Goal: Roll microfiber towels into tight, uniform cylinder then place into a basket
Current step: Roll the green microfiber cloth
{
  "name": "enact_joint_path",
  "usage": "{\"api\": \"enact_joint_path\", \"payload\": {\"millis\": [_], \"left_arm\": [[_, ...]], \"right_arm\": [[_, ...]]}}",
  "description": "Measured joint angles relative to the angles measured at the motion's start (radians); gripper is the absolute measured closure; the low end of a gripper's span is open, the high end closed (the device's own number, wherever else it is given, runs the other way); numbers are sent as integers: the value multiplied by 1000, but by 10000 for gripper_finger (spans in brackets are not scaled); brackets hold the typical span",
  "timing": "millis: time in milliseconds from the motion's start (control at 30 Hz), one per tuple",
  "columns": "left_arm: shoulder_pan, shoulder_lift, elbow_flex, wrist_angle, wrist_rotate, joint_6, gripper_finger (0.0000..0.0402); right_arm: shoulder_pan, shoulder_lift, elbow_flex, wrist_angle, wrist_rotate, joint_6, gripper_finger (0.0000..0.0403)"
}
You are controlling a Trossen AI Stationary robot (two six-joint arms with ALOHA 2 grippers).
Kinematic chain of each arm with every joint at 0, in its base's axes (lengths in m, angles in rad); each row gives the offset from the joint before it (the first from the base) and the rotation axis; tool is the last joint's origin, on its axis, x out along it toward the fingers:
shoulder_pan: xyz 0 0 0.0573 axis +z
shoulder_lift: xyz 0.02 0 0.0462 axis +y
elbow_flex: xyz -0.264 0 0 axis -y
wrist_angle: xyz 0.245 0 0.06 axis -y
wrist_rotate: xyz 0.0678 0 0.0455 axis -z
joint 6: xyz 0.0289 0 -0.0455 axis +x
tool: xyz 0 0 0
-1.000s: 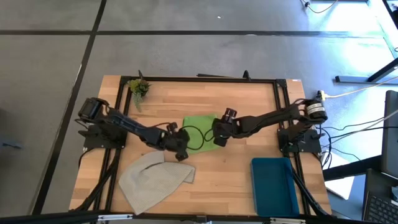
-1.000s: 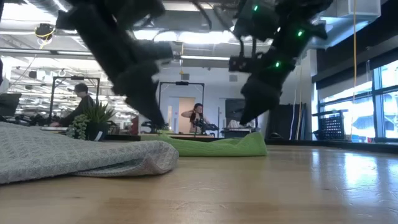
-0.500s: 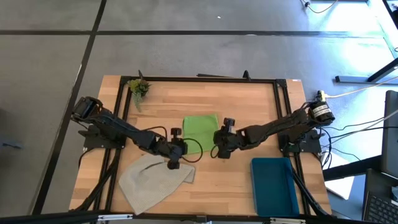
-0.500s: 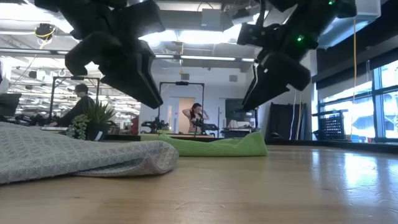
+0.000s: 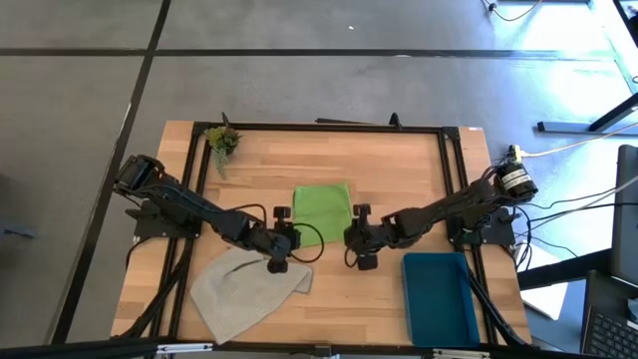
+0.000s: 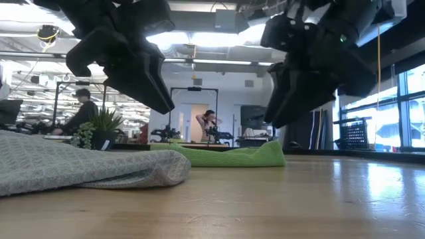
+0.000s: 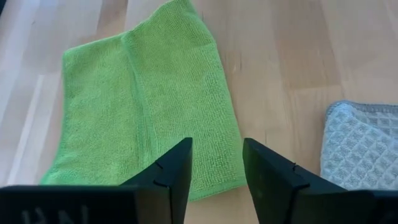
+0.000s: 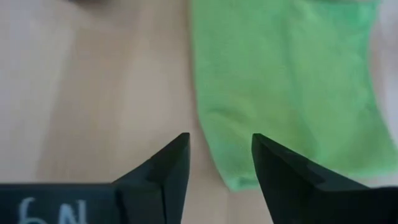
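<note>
Bare wood between green towel and basket, grey towel beside

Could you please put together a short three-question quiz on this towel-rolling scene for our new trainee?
1. True or false: the lime green towel is already rolled into a cylinder.
2. Which item lies inside the teal bin? A) the green towel B) the grey-beige towel C) nothing visible
3. Fill in: the left hand hovers between the green towel and the ____ towel, while the right hand hovers near the green towel's other near corner.

Key: 1. False, it lies folded flat. 2. C. 3. grey-beige.
</note>
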Motion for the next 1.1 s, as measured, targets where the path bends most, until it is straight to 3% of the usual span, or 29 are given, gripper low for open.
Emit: {"api": "enact_joint_path", "payload": {"millis": [267,600,800,933,1100], "left_arm": [[0,4,1,0,0,-1,268],[14,15,1,3,0,-1,268],[14,15,1,4,0,0,268],[14,15,1,3,0,-1,269],[28,24,1,0,0,5,269]], "right_arm": [[-27,0,-156,268,-2,-122,229],[-106,82,-226,393,-52,-125,229],[-118,128,-221,420,-30,-176,231],[-118,132,-223,432,-26,-186,265],[-119,133,-215,436,-59,-156,368]]}}
